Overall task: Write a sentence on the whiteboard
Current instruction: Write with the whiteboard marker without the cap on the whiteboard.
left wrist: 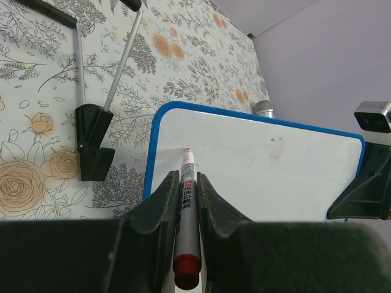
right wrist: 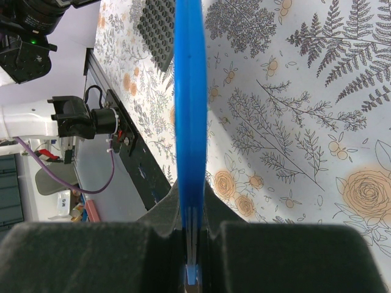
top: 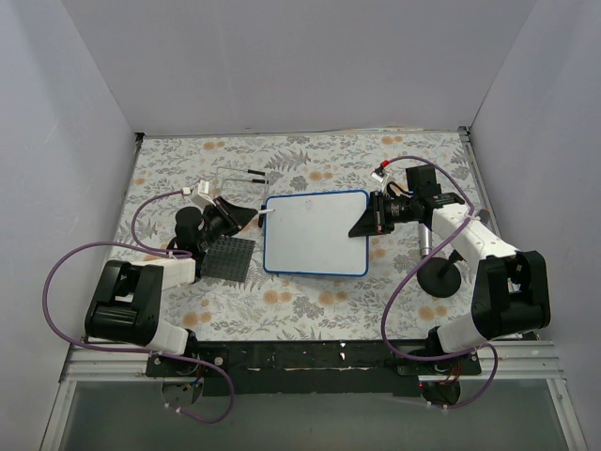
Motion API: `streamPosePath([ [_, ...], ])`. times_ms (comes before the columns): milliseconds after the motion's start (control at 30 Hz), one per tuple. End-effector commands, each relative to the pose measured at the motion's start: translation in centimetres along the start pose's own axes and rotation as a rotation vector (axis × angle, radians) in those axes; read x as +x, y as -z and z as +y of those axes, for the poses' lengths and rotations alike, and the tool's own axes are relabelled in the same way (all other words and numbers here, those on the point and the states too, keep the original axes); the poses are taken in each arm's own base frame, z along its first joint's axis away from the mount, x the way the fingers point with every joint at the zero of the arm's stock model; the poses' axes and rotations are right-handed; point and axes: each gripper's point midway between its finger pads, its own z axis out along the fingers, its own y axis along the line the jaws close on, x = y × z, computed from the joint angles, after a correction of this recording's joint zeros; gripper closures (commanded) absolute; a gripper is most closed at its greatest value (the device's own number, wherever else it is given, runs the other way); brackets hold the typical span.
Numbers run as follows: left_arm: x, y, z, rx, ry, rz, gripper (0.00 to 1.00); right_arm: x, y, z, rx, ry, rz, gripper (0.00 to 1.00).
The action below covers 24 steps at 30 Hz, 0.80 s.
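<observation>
The whiteboard (top: 315,233) is held up above mid-table, white with a thin blue rim. Its face (left wrist: 263,165) is bare; no sentence is in view on it. My left gripper (left wrist: 188,177) is shut on a grey marker with a red end (left wrist: 186,213). The marker's tip touches the board just inside its upper-left corner. From the top view the left gripper (top: 254,218) sits at the board's left edge. On the opposite side, my right gripper (top: 368,221) is shut on the board's right edge. The blue rim (right wrist: 189,91) runs edge-on between that gripper's jaws (right wrist: 192,195).
A dark grey studded plate (top: 228,258) lies left of the board, under my left arm. A black clip with two metal rods (left wrist: 91,140) lies behind it. A grey post on a round black base (top: 439,279) stands right of the board. White walls enclose the table.
</observation>
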Motion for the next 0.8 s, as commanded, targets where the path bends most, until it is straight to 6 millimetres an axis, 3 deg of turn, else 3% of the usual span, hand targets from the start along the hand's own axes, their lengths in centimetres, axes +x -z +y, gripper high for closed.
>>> streamPosePath([
  [0,-1.2,-0.3,-0.6,0.015,-0.041,-0.020,1.00,0.1,-0.2,-1.2,0.045,0.042,0.001,0.99],
  [767,0.6,1.2,-0.4,-0.001,-0.018,0.028,1.00,0.1,-0.2,-1.1,0.040,0.044,0.000,0.99],
])
